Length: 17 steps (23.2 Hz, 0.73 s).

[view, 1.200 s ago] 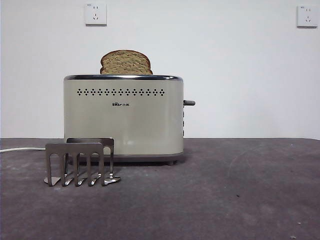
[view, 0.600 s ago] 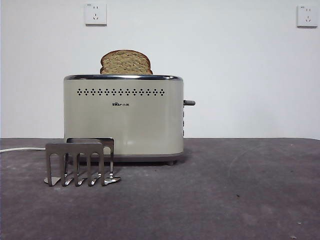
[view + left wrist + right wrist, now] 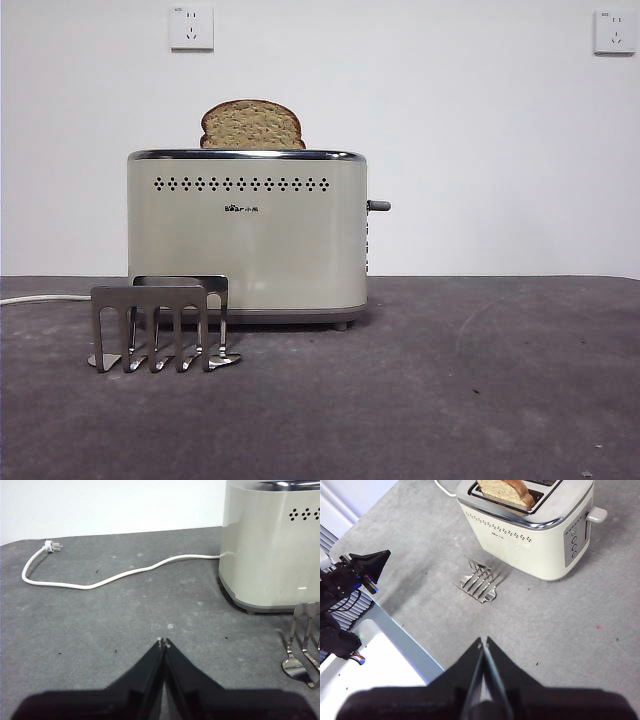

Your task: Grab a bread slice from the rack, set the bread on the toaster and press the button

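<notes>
We see the slice of bread [image 3: 252, 126] standing in the toaster [image 3: 247, 235]; the rack [image 3: 160, 323] sits empty before it; our left gripper [image 3: 163, 642] hovers low, jaws closed; our right gripper [image 3: 483, 642] hangs high above the table, jaws closed, holding nothing.

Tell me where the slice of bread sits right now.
In the front view the slice of bread stands upright in the toaster, its domed top above the chrome rim, near the middle of the toaster's width; the empty rack stands in front, lower left.
</notes>
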Available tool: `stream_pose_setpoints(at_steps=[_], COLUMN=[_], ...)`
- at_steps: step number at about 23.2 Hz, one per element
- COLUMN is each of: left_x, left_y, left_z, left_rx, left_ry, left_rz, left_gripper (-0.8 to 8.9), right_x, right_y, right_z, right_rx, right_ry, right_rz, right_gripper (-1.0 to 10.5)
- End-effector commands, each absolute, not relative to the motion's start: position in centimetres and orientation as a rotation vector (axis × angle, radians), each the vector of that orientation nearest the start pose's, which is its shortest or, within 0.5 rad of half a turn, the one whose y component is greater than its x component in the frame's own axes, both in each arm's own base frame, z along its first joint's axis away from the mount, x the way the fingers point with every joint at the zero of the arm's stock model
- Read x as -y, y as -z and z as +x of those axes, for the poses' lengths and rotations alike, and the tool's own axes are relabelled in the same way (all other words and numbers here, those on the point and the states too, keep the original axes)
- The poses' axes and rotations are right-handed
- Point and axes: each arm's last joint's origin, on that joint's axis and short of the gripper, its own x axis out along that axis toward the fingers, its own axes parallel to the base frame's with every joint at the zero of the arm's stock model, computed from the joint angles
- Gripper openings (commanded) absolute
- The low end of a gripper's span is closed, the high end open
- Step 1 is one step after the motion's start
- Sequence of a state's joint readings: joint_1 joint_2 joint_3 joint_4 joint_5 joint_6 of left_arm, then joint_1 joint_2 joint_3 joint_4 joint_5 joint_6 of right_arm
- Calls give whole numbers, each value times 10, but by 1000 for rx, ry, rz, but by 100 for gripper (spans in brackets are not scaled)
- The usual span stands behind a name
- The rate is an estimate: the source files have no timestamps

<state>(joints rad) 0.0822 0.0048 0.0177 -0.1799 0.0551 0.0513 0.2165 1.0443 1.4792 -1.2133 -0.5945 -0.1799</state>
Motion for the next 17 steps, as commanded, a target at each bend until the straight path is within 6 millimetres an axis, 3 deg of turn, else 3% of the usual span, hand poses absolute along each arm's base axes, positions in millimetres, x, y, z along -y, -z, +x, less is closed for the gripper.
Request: stream_pose_setpoints(at_steps=[1,7,12,14,17], left_x=[-7,-7,-7,-7,-7], left_y=[-147,-147,-147,-147,-147], left_z=[96,96,96,96,96], left_rx=[-176,-176,-176,-176,-176], left_ry=[-27,-27,-27,-27,-27], left_rz=[33,33,33,33,33], left_gripper=[-3,-3,-3,-3,-3], right_x=[-48,-47,-36,-32,-27], right_y=[-424,-427,-446,-435,-397], right_z=[143,143,125,118,110], right_rx=[-715,-663,-301,-203,-41], right_ry=[-835,-841,-776,-744,-692], right_rz=[-8,-45,-103,-125,-164], right_gripper=[1,1,1,1,1])
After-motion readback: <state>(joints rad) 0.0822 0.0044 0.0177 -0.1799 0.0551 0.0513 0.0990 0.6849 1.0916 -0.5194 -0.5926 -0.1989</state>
